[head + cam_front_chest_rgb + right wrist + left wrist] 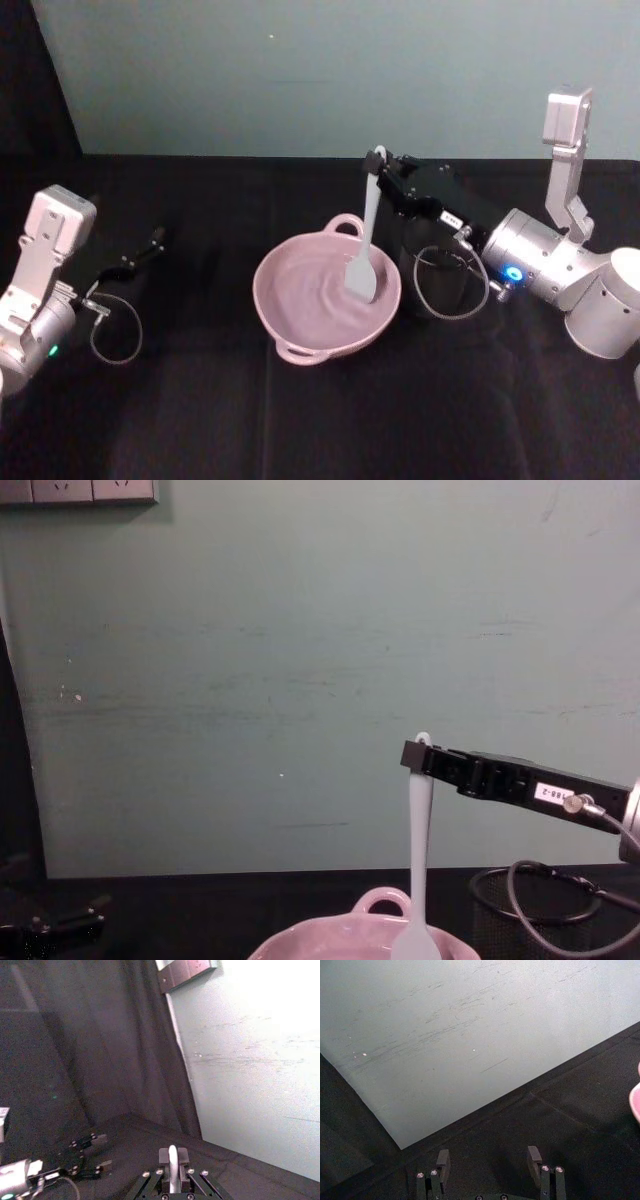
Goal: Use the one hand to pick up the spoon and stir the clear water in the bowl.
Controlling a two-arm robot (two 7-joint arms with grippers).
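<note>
While clamped in right hand [378, 160], spoon [368, 225] dipped at bowl [262, 300] three o'clock; pickup done, stirring judged unfinished; left hand [489, 1157] spread, idle.

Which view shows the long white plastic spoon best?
The head view: the long white plastic spoon shows whole, from the right gripper at its handle end to the paddle head in the pale pink bowl. The chest view crops the head; the right wrist view shows handle between the jaws.

A black-draped table [330, 430] bore the pale pink bowl [290, 335], sitting below the right gripper [378, 162], and a black wire-mesh cup [445, 285] just beside it, under that gripper's body.
</note>
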